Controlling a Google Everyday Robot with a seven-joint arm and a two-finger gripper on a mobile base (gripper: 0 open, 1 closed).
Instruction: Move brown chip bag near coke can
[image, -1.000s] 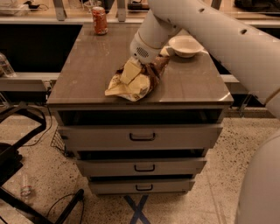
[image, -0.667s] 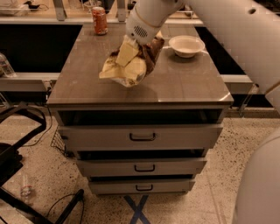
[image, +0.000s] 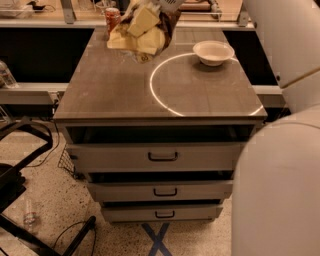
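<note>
The gripper (image: 162, 5), at the top edge, is holding the crinkled dark brown chip bag (image: 142, 30) aloft, fingers closed on it, just beside the small red coke can (image: 112, 17). Only setting it down on the grey bench (image: 125, 90) is remaining.

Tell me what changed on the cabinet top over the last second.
The claw, gripping the brown chip bag, lifted it off the middle of the cabinet top and carried it toward the far left corner. It now hangs beside the coke can, claw above it at the view's upper edge. The can and white bowl stayed put.
</note>
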